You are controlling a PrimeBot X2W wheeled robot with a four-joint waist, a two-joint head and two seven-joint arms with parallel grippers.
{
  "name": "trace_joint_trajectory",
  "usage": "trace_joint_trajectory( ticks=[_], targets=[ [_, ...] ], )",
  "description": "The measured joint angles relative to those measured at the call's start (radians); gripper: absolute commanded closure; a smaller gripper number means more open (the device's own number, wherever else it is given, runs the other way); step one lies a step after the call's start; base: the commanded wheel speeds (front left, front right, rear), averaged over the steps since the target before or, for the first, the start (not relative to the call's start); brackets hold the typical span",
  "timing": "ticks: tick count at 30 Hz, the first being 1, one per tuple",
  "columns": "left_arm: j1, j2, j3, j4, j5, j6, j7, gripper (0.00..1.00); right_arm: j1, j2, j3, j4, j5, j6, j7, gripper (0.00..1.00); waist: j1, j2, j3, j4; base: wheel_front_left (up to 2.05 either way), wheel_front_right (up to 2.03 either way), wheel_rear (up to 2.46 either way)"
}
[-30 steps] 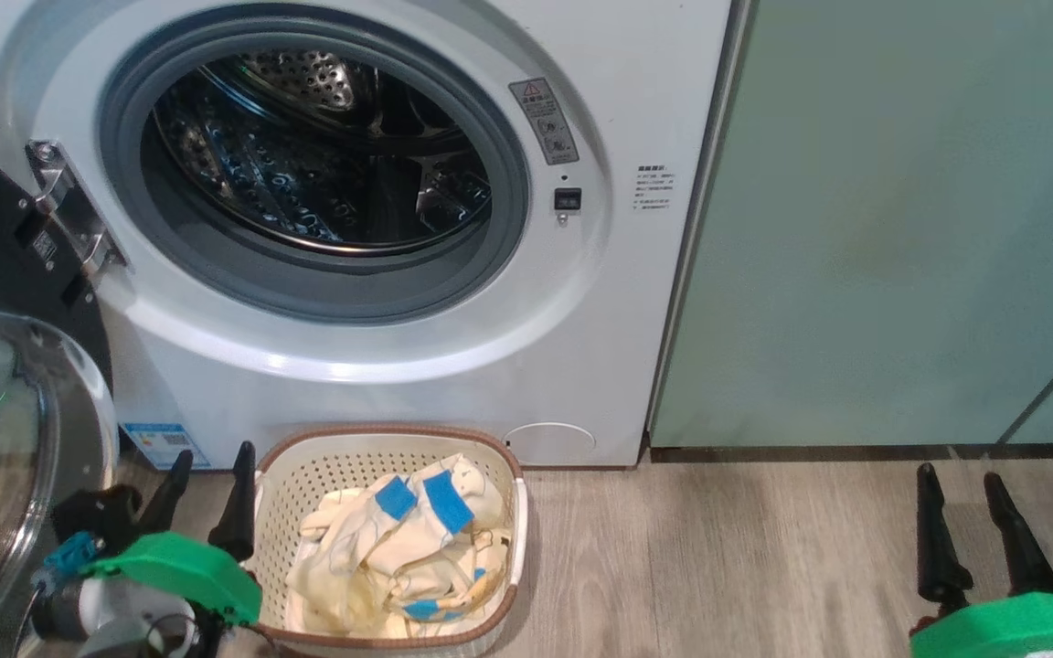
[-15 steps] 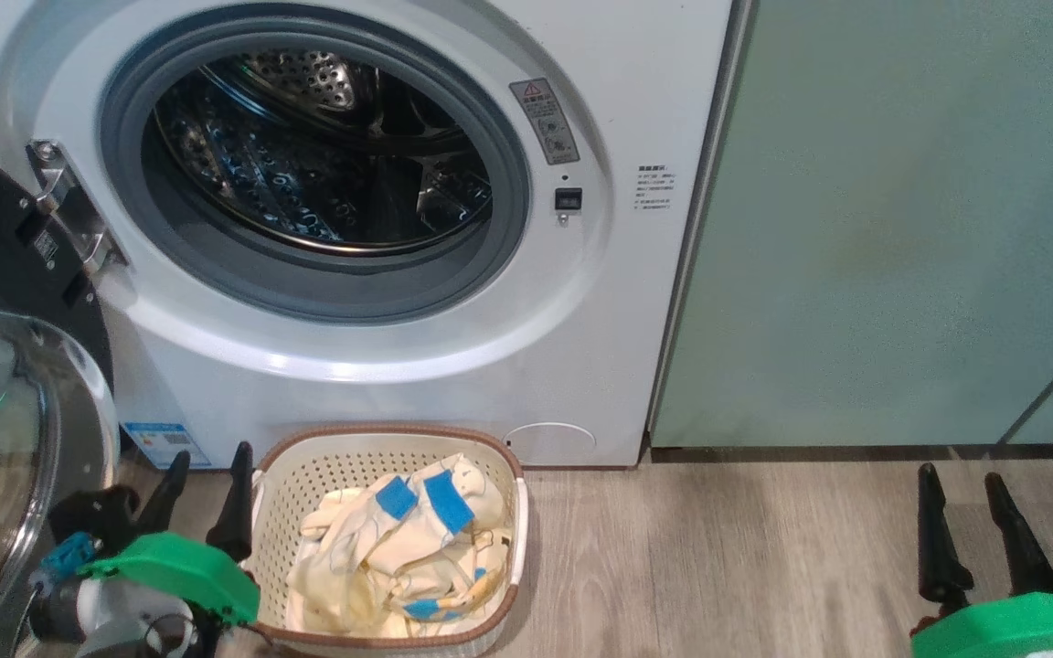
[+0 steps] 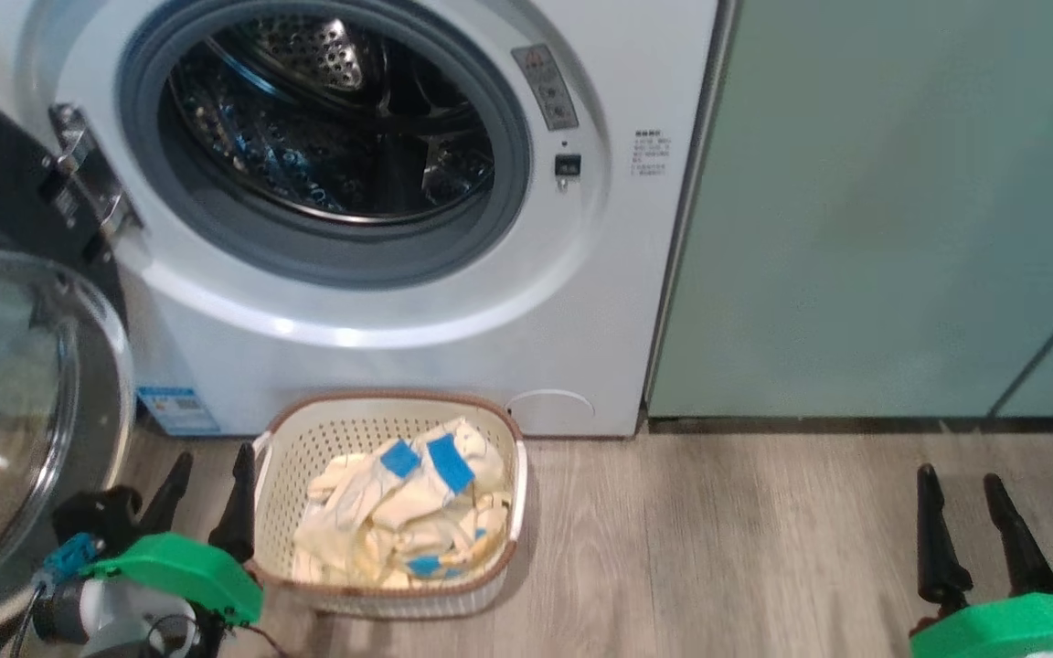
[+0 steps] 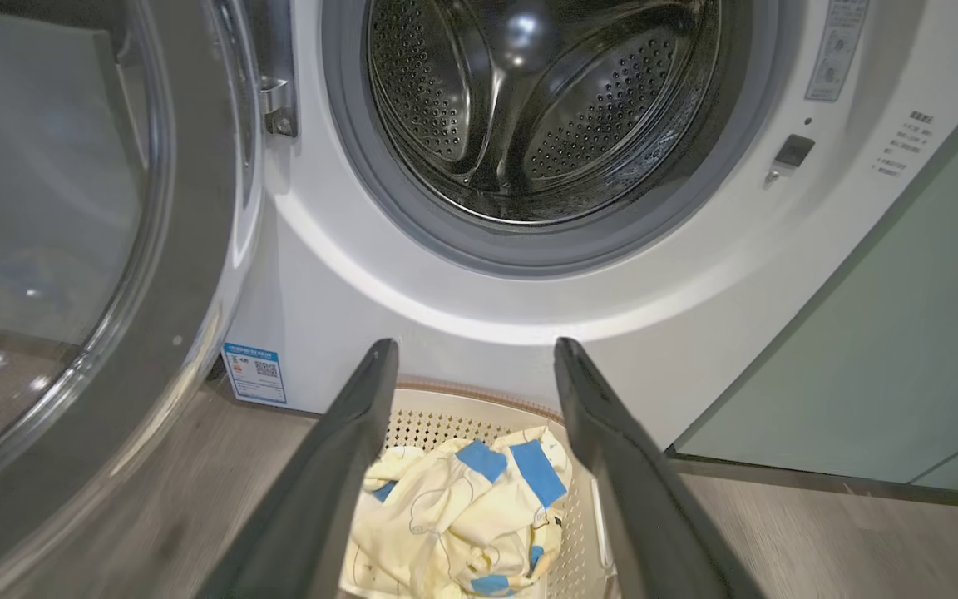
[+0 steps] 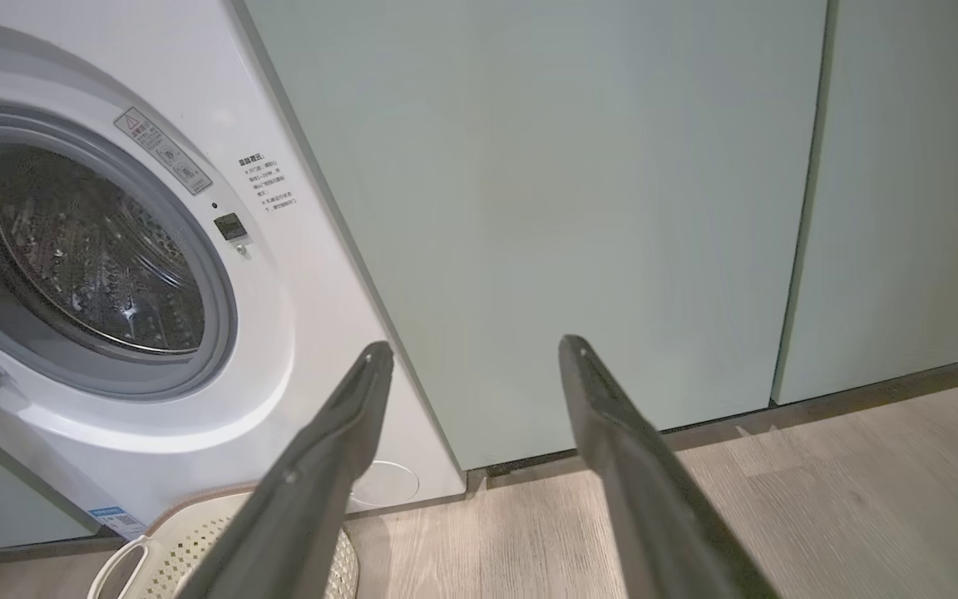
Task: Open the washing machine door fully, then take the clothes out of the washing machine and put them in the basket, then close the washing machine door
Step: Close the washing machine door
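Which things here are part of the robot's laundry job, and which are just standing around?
Part of the job: washing machine; washing machine door, swung open; clothes; basket holding them.
Just around: green cabinet panels; wooden floor.

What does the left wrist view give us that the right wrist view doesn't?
Left wrist view: the clothes lying in the basket, the glass of the open washing machine door, the open left gripper. Right wrist view: the round cover low on the machine's front, the open right gripper. Both: the washing machine, its drum with no fabric visible, the basket, pale green cabinet panels, wood floor.
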Motion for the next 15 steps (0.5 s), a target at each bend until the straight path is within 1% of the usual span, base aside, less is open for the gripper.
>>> trace_joint_trajectory(
  ticks=[5,8,11,15],
  targets=[
    [0.001,0.000,-0.002,-0.001,-0.006,0.000,0.000,0.00,0.000,0.000,0.000,0.002,0.001,0.000,0.000,0.00,-0.0001,0.0000,-0.002,0.004,-2.09,2.08,0.01],
    [0.003,0.001,-0.004,-0.007,-0.017,0.000,0.000,0.00,0.001,0.000,0.001,0.003,0.001,0.000,0.000,0.00,-0.0002,0.0000,-0.004,0.004,-1.68,1.68,0.00],
    [0.005,0.002,-0.007,-0.007,-0.017,0.000,0.000,0.00,0.001,0.000,0.001,0.003,0.001,0.000,0.000,0.00,-0.0002,0.0000,-0.006,0.004,-1.27,1.27,0.00],
    [0.014,0.001,-0.011,-0.011,-0.019,0.000,0.000,0.00,0.003,0.000,0.001,0.003,0.001,0.000,0.000,0.00,-0.0002,0.0000,-0.007,0.005,-0.80,0.80,0.00]
  ],
)
